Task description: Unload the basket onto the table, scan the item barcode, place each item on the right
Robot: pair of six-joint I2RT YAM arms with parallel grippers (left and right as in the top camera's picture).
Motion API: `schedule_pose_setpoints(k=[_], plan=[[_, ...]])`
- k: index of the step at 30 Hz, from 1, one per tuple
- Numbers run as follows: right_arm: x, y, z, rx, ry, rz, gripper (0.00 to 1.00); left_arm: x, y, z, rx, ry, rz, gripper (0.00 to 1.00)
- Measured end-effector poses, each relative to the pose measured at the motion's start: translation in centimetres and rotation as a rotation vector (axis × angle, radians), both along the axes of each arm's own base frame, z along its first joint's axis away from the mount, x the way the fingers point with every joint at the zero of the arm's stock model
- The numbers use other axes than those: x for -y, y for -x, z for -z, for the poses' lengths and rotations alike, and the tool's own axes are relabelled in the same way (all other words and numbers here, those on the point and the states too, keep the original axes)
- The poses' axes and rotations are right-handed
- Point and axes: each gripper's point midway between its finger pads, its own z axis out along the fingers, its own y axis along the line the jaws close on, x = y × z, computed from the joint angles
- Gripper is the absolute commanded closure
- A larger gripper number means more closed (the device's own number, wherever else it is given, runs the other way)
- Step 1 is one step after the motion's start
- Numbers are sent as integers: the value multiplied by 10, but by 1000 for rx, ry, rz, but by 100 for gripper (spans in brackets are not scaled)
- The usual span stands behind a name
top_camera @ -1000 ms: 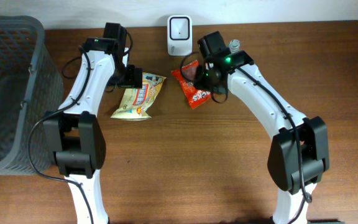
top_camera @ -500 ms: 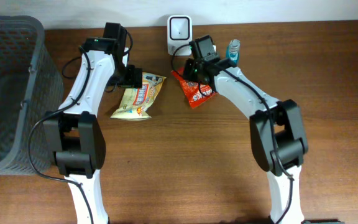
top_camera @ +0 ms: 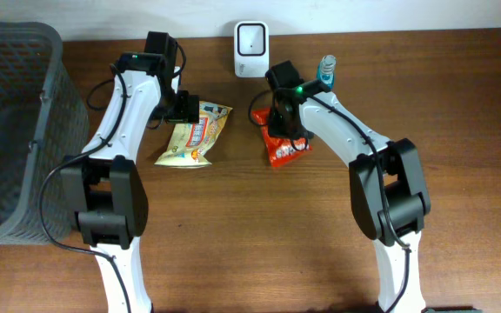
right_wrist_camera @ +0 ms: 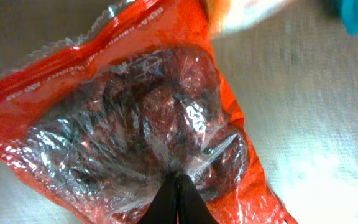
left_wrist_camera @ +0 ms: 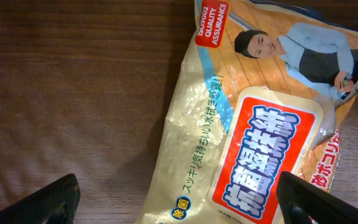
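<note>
In the right wrist view, at the bottom centre of the frame, the right gripper has its two dark fingers pressed together on top of the clear film, pressing on the crinkly red plastic snack bag with a see-through window. That bag fills most of the frame above the fingers. Whether it is raised off the brown wooden table or only pressed where it lies, I cannot tell.

In the left wrist view the left gripper is spread wide, one finger in each lower corner, holding nothing. It hovers above the cream and orange printed foil snack packet, which lies flat.

From overhead, the red bag sits right of centre in the upper half of the frame, with the cream packet to its left. Beyond it, at the top edge, the small white box-shaped barcode scanner stands well apart from the bag. A grey mesh plastic basket fills the left edge.

By my reading, the grasp is not yet made. Carrying the bag to the scanner and turning its barcode towards the window are both left to do.
</note>
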Motion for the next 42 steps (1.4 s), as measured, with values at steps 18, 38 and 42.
schedule_pose_setpoints(k=[18, 38, 42], plan=[[-48, 92, -75, -62, 53, -483, 89, 0, 0, 0, 0, 0, 0, 1], [-64, 141, -99, 149, 112, -640, 8, 0, 0, 0, 0, 0, 0, 1], [-84, 135, -70, 215, 150, -661, 8, 0, 0, 0, 0, 0, 0, 1]])
